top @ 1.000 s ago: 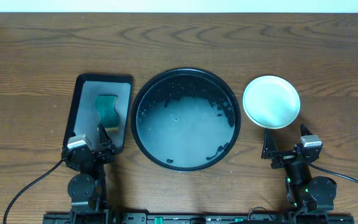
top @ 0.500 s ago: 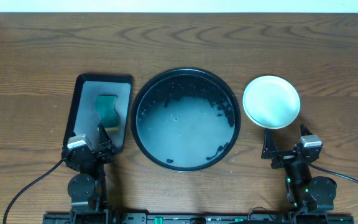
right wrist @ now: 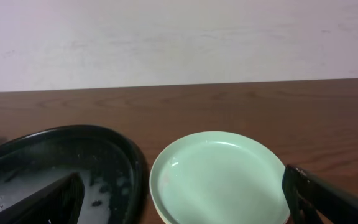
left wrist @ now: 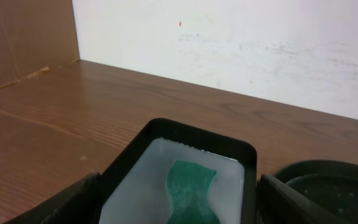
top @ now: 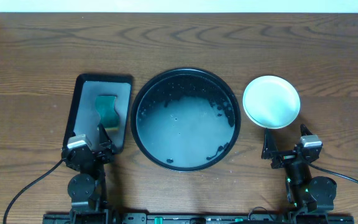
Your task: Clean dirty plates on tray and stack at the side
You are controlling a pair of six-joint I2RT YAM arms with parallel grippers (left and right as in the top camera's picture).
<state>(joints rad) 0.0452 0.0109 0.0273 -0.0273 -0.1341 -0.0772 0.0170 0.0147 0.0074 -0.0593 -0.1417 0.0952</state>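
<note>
The round black tray [top: 185, 74] sits mid-table with foamy water and no plate in it; it also shows in the right wrist view [right wrist: 61, 140] and the left wrist view [left wrist: 328, 171]. A pale mint plate [top: 271, 101] lies right of the tray, seen too in the right wrist view [right wrist: 219, 177]; I cannot tell whether other plates lie under it. My left gripper [top: 89, 144] is open and empty at the near end of the grey tray. My right gripper [top: 284, 149] is open and empty just in front of the plate.
A grey rectangular tray with a black rim [top: 82, 93] stands left of the black tray and holds a teal sponge [top: 108, 109], also in the left wrist view [left wrist: 191, 193]. A white wall runs behind the wooden table.
</note>
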